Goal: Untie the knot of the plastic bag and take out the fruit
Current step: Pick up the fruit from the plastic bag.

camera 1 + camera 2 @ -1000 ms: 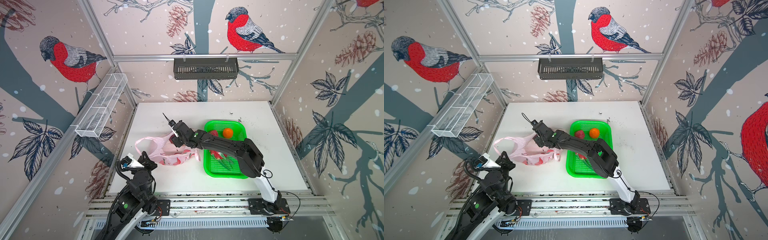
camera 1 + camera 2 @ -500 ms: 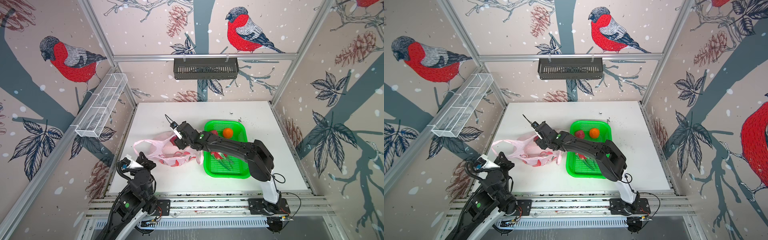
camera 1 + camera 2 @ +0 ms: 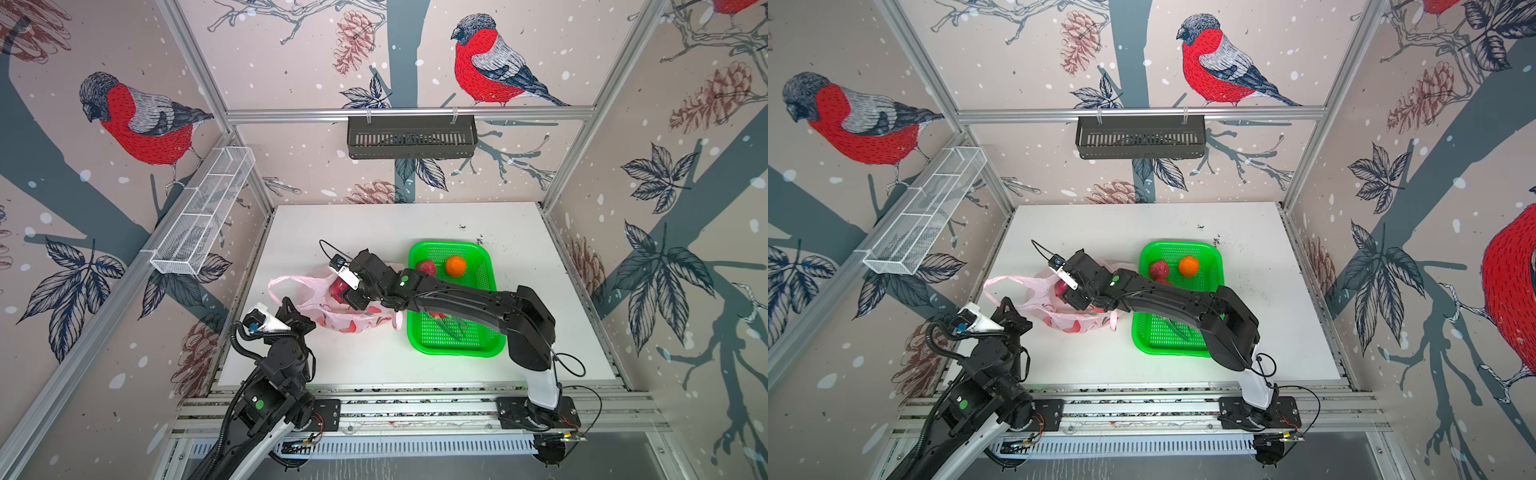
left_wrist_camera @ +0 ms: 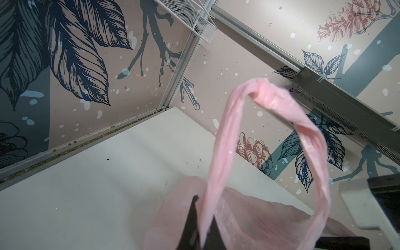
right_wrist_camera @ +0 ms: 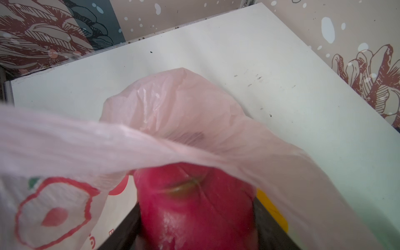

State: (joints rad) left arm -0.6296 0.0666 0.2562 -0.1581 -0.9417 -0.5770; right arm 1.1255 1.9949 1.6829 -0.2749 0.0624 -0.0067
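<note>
The pale pink plastic bag (image 3: 353,322) (image 3: 1077,324) lies left of centre on the white table, its mouth open. No knot shows; one handle loop (image 4: 270,101) arches free. My left gripper (image 3: 297,311) (image 4: 204,210) is shut on that loop's lower end at the bag's near left side. In the bag's mouth my right gripper (image 3: 353,297) (image 5: 197,225) is shut on a magenta dragon fruit (image 3: 338,286) (image 5: 194,201), with bag film (image 5: 151,138) draped over it. A yellow patch (image 5: 270,207) shows beside one finger.
A green basket (image 3: 457,351) (image 3: 1177,351) stands right of the bag, under the right arm. It holds a bumpy pinkish-red ball (image 3: 426,267) and an orange ball (image 3: 455,265). A white wire shelf (image 3: 203,216) hangs on the left wall, a black rack (image 3: 411,137) on the back wall.
The right arm's elbow has swung to the right and its wrist has risen and moved slightly toward the front over the bag. The bag's film has shifted a little. The left arm has stayed put.
</note>
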